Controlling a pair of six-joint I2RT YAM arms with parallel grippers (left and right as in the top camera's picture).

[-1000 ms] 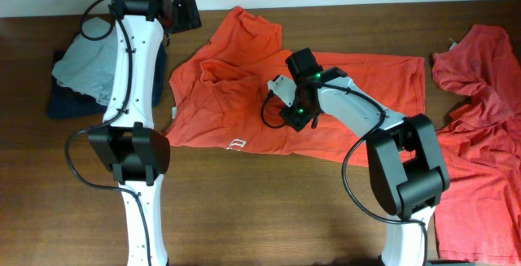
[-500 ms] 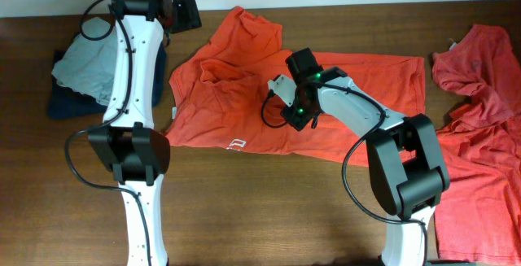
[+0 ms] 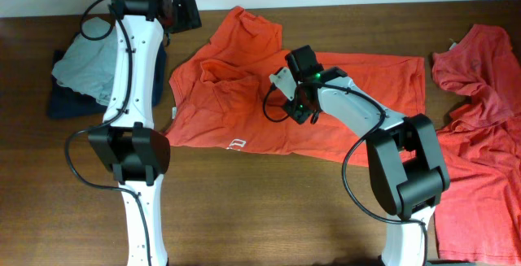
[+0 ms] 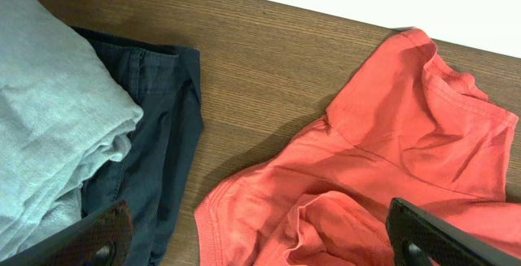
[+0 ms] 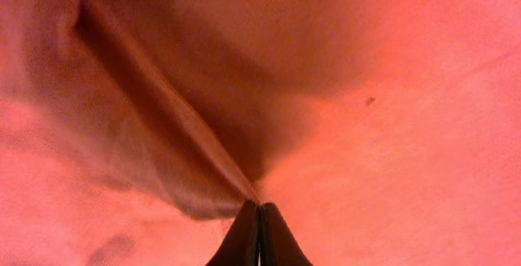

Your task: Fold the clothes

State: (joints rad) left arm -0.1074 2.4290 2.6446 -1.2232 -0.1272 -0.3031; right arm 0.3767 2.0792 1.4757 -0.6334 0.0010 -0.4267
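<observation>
Across the middle of the desk: the spread T-shirt [image 3: 358, 111] lies flat and sideways, collar toward the left, straight hem toward the right.
Far edge: one sleeve of the spread T-shirt reaches right up to it; no bare wood shows beyond the sleeve in the left wrist view.
Near side of the shirt: a long, slightly slanted border with a small white logo [image 3: 236, 144] just inside it.
Right pincer [image 5: 259, 217]: clenched on the spread T-shirt left of its centre; a ridge of cloth runs slantwise into the closed tips.
Cloth around the grip: creased and lifted at the pinch, smooth toward the hem.
Left pincer [image 4: 260, 237]: released, fingers wide apart and holding nothing, hovering by the far edge above the shirt's collar side.
Far left corner: a grey garment [image 3: 85, 63] rests on a navy garment [image 3: 65, 103], apart from the shirt with bare wood between.
Right edge: a second T-shirt [image 3: 480, 136] lies crumpled, running down toward the near right corner and out of view.
Gap at the hem: a narrow band of bare wood separates the two shirts.
Open room: the desk [image 3: 244, 209] is bare along its near edge, between and beside the two arm bases.
</observation>
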